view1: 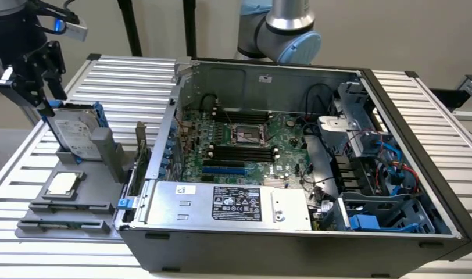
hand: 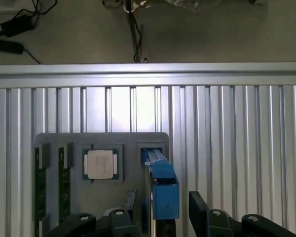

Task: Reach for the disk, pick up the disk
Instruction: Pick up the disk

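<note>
The disk [view1: 73,131] stands on edge in a slot of a grey holder [view1: 104,152] at the exterior view's left, its white label facing out and a blue bracket along its sides. My gripper [view1: 52,99] hangs just above its top edge, apart from it. In the wrist view I look down along the disk [hand: 163,195], seen edge-on with its blue bracket. My black fingers [hand: 129,205] stand on either side of it with a gap, so the gripper [hand: 160,203] is open and holds nothing.
A small square CPU chip [view1: 63,183] [hand: 99,164] lies in the grey holder beside the disk, with two memory sticks [hand: 39,187] past it. An open computer case [view1: 298,145] with a silver power supply [view1: 228,203] fills the slatted aluminium table [view1: 135,75] at the exterior view's right.
</note>
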